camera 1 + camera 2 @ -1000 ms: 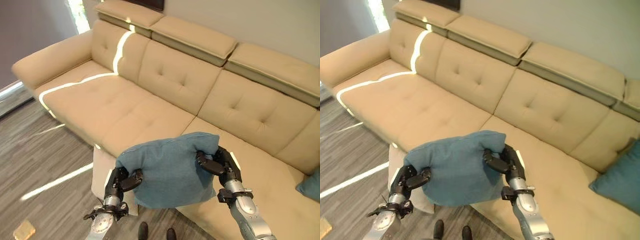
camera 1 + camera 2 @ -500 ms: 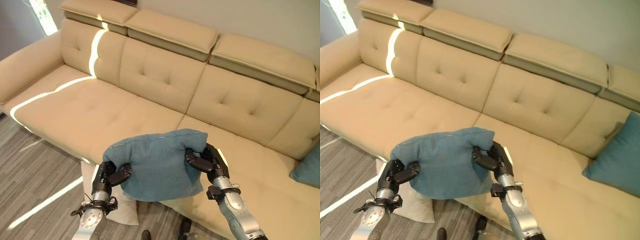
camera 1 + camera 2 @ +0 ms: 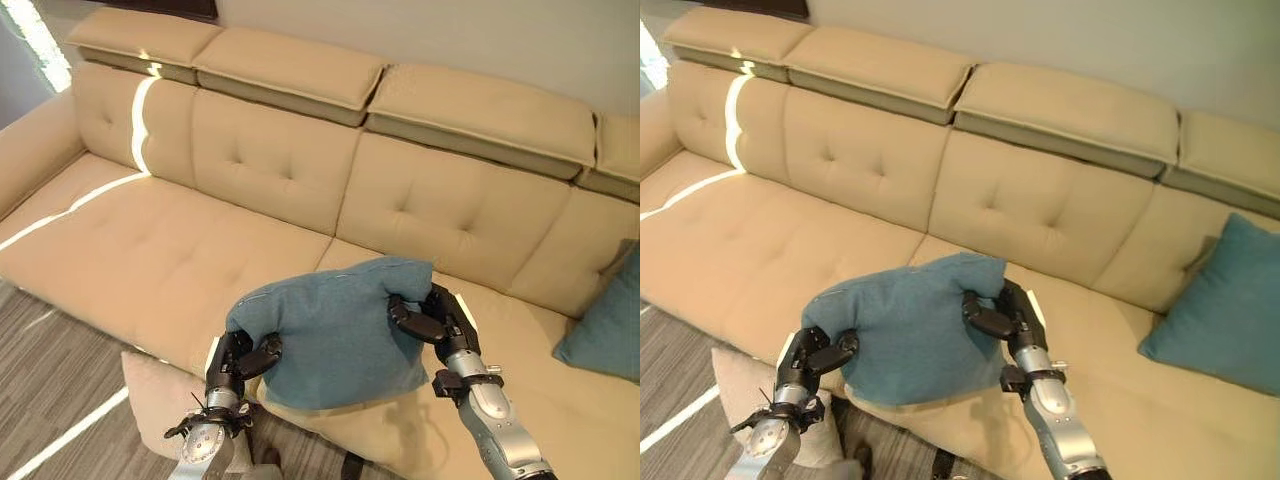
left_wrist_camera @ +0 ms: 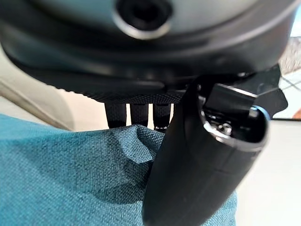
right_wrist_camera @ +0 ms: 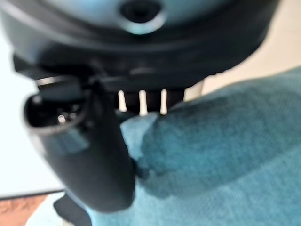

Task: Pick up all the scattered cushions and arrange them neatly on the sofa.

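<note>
While both hands, left hand and right hand, pinch the teal cushion, it hangs widthwise over the sofa seat's front edge, open seat behind.

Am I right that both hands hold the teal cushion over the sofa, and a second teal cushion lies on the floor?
Not quite. Left hand and right hand do hold the teal cushion over the sofa, but the second teal cushion leans against the backrest; right eye view.
</note>
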Robot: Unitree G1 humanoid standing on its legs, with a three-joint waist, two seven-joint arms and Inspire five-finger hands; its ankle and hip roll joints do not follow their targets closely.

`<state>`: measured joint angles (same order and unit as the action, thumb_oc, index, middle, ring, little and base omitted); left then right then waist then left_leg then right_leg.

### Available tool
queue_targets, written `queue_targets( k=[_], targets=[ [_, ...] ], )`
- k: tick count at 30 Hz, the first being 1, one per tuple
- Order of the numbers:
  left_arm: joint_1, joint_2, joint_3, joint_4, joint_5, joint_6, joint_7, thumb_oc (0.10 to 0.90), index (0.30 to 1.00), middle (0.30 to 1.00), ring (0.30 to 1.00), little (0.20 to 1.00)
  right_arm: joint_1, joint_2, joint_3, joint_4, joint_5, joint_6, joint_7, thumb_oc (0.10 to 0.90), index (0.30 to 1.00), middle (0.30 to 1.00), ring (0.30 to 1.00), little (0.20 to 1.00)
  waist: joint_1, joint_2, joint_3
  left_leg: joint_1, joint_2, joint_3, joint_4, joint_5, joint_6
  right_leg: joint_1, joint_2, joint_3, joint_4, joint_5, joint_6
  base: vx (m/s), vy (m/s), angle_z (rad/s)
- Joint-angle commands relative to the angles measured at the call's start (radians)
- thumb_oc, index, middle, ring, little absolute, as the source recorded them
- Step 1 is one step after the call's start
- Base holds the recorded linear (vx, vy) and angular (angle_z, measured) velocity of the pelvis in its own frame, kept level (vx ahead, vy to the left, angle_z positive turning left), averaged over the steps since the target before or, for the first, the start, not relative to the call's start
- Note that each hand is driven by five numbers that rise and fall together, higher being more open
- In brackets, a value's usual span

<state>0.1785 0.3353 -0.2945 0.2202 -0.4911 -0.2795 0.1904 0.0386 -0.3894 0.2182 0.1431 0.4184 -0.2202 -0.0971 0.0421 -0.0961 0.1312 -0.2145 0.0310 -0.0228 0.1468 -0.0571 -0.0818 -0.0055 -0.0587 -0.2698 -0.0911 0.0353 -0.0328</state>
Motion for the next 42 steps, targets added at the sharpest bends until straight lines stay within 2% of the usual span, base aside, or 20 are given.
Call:
queue_targets(
  k=[1,5,8,9,16,18,19,24,28,30,31,32,35,38,42],
  targets=[
    [-0.113,0.001,-0.038,-0.151,0.038,-0.12,-0.076,0.4,0.3,0.3,0.3,0.3,-0.121,0.047,0.03,-0.157,0.04,-0.146,0.04,0.4,0.3,0.3,0.3,0.3,0.021,-0.006,-0.082,0.065,-0.024,-0.054,-0.048,0.032,0.023,0.028,0.029,0.094,0.045,-0.032,0.122,0.09,0.055,-0.46],
    [-0.083,0.01,-0.03,-0.172,0.038,-0.114,-0.086,0.4,0.3,0.3,0.3,0.3,-0.091,0.049,0.024,-0.151,0.047,-0.141,0.048,0.4,0.3,0.3,0.3,0.3,0.013,0.012,-0.111,0.141,-0.022,-0.051,-0.12,0.035,0.031,0.052,0.029,0.108,0.039,-0.039,0.123,0.14,0.091,-0.43],
    [-0.077,0.015,-0.027,-0.18,0.038,-0.112,-0.086,0.4,0.3,0.3,0.3,0.3,-0.086,0.05,0.023,-0.152,0.048,-0.137,0.049,0.4,0.3,0.3,0.3,0.3,0.014,0.015,-0.114,0.163,-0.021,-0.046,-0.143,0.039,0.033,0.059,0.028,0.113,0.038,-0.039,0.124,0.1,0.106,0.0],
    [-0.077,0.019,-0.014,-0.203,0.036,-0.114,-0.08,0.4,0.3,0.3,0.3,0.3,-0.084,0.059,0.015,-0.151,0.044,-0.135,0.043,0.4,0.3,0.3,0.3,0.3,0.012,0.026,-0.128,0.201,-0.028,-0.03,-0.184,0.043,0.041,0.066,0.023,0.119,0.032,-0.036,0.13,0.09,0.121,-0.1],
    [-0.163,0.021,0.02,-0.245,0.048,-0.136,-0.033,0.4,0.3,0.3,0.3,0.3,-0.172,0.066,0.019,-0.137,-0.002,-0.132,-0.005,0.4,0.3,0.3,0.3,0.3,0.014,0.042,-0.152,0.226,-0.037,0.003,-0.234,0.042,0.051,0.06,0.012,0.135,0.004,-0.022,0.148,0.05,0.102,-0.03],
    [-0.251,0.024,0.038,-0.252,0.065,-0.148,0.014,0.4,0.3,0.3,0.3,0.3,-0.252,0.071,0.029,-0.134,-0.023,-0.13,-0.039,0.4,0.3,0.3,0.3,0.3,0.013,0.05,-0.16,0.21,-0.039,0.011,-0.234,0.037,0.051,0.039,0.005,0.14,0.004,-0.02,0.159,0.0,0.078,-0.18],
    [-0.253,0.024,0.038,-0.251,0.065,-0.148,0.014,0.4,0.3,0.3,0.3,0.3,-0.254,0.071,0.029,-0.133,-0.023,-0.13,-0.04,0.4,0.3,0.3,0.3,0.3,0.013,0.05,-0.159,0.209,-0.039,0.011,-0.234,0.037,0.051,0.038,0.005,0.14,0.004,-0.02,0.159,-0.02,0.041,-0.2],
    [-0.518,0.053,0.041,-0.201,0.112,-0.17,0.114,0.4,0.3,0.3,0.3,0.3,-0.447,0.084,0.048,-0.108,-0.047,-0.132,-0.114,0.4,0.3,0.3,0.3,0.3,-0.001,0.067,-0.156,0.162,-0.04,0.019,-0.234,0.045,0.039,-0.011,-0.003,0.143,0.004,-0.015,0.174,-0.07,0.045,-0.12],
    [-0.736,0.053,0.006,-0.133,0.108,-0.179,0.167,0.4,0.3,0.3,0.3,0.3,-0.609,0.086,0.075,-0.066,-0.065,-0.132,-0.17,0.4,0.3,0.3,0.3,0.3,-0.013,0.089,-0.119,0.108,-0.04,0.014,-0.234,0.059,0.032,-0.071,-0.009,0.145,0.004,-0.001,0.183,-0.15,0.041,0.01],
    [-0.776,0.057,-0.005,-0.112,0.113,-0.18,0.18,0.4,0.3,0.3,0.3,0.3,-0.64,0.083,0.08,-0.052,-0.068,-0.134,-0.179,0.4,0.3,0.3,0.3,0.3,-0.014,0.092,-0.112,0.094,-0.04,0.014,-0.234,0.063,0.031,-0.085,-0.01,0.147,0.004,0.004,0.186,-0.16,0.031,0.0],
    [-0.876,0.068,-0.028,-0.054,0.138,-0.183,0.213,0.4,0.3,0.3,0.3,0.3,-0.716,0.074,0.084,-0.016,-0.073,-0.141,-0.207,0.4,0.3,0.3,0.3,0.3,-0.018,0.099,-0.089,0.055,-0.042,0.013,-0.234,0.074,0.029,-0.126,-0.012,0.155,0.004,0.019,0.19,-0.19,0.027,-0.01],
    [-0.881,0.068,-0.029,-0.051,0.138,-0.185,0.214,0.4,0.3,0.3,0.3,0.3,-0.721,0.074,0.084,-0.014,-0.073,-0.142,-0.207,0.4,0.3,0.3,0.3,0.3,-0.018,0.099,-0.089,0.052,-0.042,0.013,-0.234,0.074,0.029,-0.129,-0.011,0.155,0.004,0.02,0.19,-0.22,0.023,0.02],
    [-1.025,0.096,-0.065,0.051,0.18,-0.198,0.266,0.4,0.3,0.3,0.3,0.3,-0.845,0.046,0.085,0.041,-0.109,-0.16,-0.26,0.4,0.3,0.3,0.3,0.3,-0.028,0.108,-0.061,-0.037,-0.051,0.014,-0.234,0.101,0.022,-0.226,-0.013,0.169,0.004,0.055,0.194,-0.19,0.03,0.02],
    [-1.08,0.109,-0.073,0.12,0.18,-0.211,0.291,0.4,0.3,0.3,0.3,0.3,-0.898,0.041,0.102,0.08,-0.16,-0.155,-0.292,0.4,0.3,0.3,0.3,0.3,-0.039,0.108,-0.072,-0.106,-0.059,0.029,-0.234,0.121,0.025,-0.298,-0.012,0.179,0.004,0.078,0.191,-0.13,0.042,-0.02],
    [-1.1,0.125,-0.081,0.195,0.169,-0.222,0.29,0.4,0.3,0.3,0.3,0.3,-0.908,0.054,0.125,0.102,-0.163,-0.162,-0.29,0.4,0.3,0.3,0.3,0.3,-0.05,0.106,-0.078,-0.14,-0.056,0.042,-0.234,0.13,0.025,-0.341,-0.017,0.195,0.004,0.09,0.187,-0.03,0.019,-0.33]
  ],
)
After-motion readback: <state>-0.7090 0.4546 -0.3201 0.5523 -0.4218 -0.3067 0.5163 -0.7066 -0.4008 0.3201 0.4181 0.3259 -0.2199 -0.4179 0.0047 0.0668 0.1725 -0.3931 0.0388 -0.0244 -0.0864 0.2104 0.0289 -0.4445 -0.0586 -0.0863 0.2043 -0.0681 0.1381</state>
